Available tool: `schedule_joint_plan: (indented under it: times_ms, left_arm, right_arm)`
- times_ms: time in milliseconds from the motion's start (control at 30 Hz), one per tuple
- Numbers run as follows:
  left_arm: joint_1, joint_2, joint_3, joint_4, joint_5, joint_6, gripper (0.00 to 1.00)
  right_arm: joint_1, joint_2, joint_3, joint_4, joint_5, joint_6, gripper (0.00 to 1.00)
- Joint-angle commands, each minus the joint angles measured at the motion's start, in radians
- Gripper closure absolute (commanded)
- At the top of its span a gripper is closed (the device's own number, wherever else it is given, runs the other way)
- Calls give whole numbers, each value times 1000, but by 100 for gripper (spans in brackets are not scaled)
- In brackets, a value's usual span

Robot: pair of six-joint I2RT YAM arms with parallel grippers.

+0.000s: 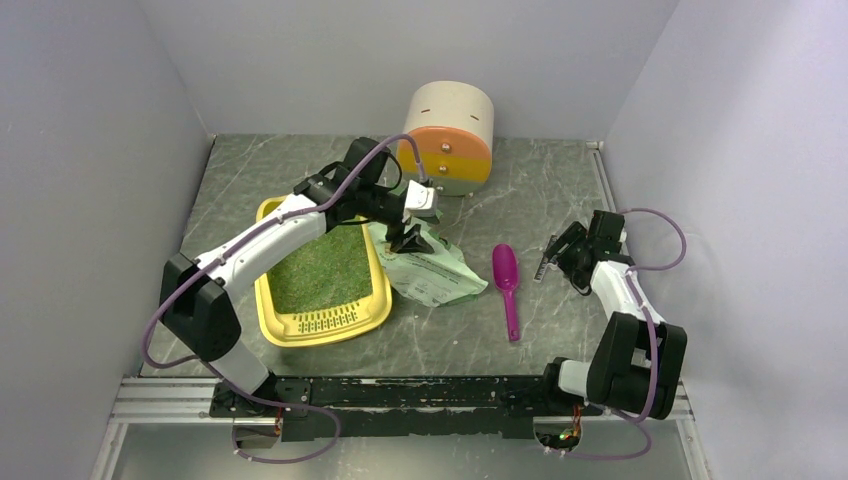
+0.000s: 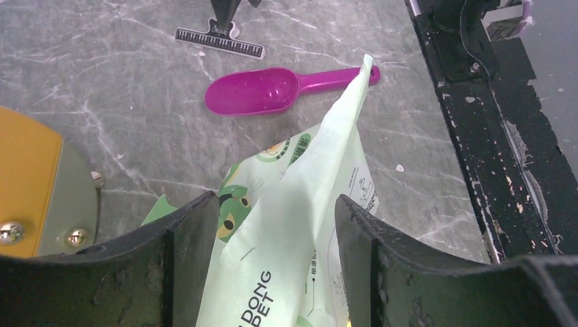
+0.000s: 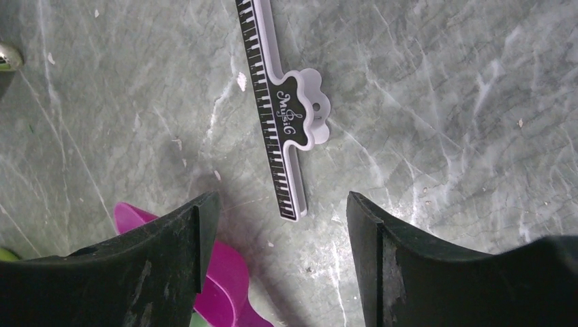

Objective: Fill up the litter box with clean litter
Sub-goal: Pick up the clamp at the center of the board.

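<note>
Left pincer (image 2: 272, 201) gapes wide astride the limp, likely slippery bag (image 2: 320, 157), gripping nothing; that raised fold looks best to pinch, while loose litter (image 1: 320, 270) fills the stiff litter box (image 1: 300, 336) beside it.

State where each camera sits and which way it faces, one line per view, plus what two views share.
Top external: above and behind the bases, looking down on the table; the left arm and right arm show, plus litter box, bag and scoop.
Left wrist: on the left arm, looking down between the fingers of the left tool at the bag.
Right wrist: on the right arm, looking down past the right tool at the piano-key clip.
Shared: both wrist views show the scoop and the piano-key clip.
</note>
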Motion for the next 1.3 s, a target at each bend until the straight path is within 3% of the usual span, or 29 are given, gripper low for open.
schedule_joint_plan:
  times_ms: [0, 133, 233, 367, 433, 833, 967, 1033, 1167, 1267]
  left_arm:
    - [7, -41, 3, 12, 70, -9, 32]
    - [7, -86, -15, 68, 125, -66, 32]
    - [7, -137, -75, 196, 144, -192, 32]
    - [9, -212, -179, 371, 144, -317, 26]
    - [8, -234, -208, 406, 143, -341, 15]
    - [8, -261, -200, 326, 147, -293, 11]
    - [8, -269, -198, 317, 138, -298, 10]
    - [8, -276, -208, 341, 128, -327, 3]
    - [8, -294, -238, 406, 80, -418, 3]
    - [12, -296, -252, 462, 25, -529, 3]
  right_arm:
    - [-12, 29, -2, 43, 33, 4, 30]
    - [-24, 60, 9, 84, 33, 4, 32]
    - [-34, 101, 24, 103, 13, 3, 33]
    - [-50, 162, 40, 130, -10, 2, 36]
    - [-58, 182, 43, 152, -36, 2, 38]
    - [-69, 250, 59, 215, -98, -17, 60]
    - [-73, 277, 59, 233, -103, -23, 63]
    - [-75, 281, 53, 248, -121, -30, 73]
    - [-76, 237, 48, 240, -147, -40, 92]
    - [-77, 151, 32, 236, -160, -62, 100]
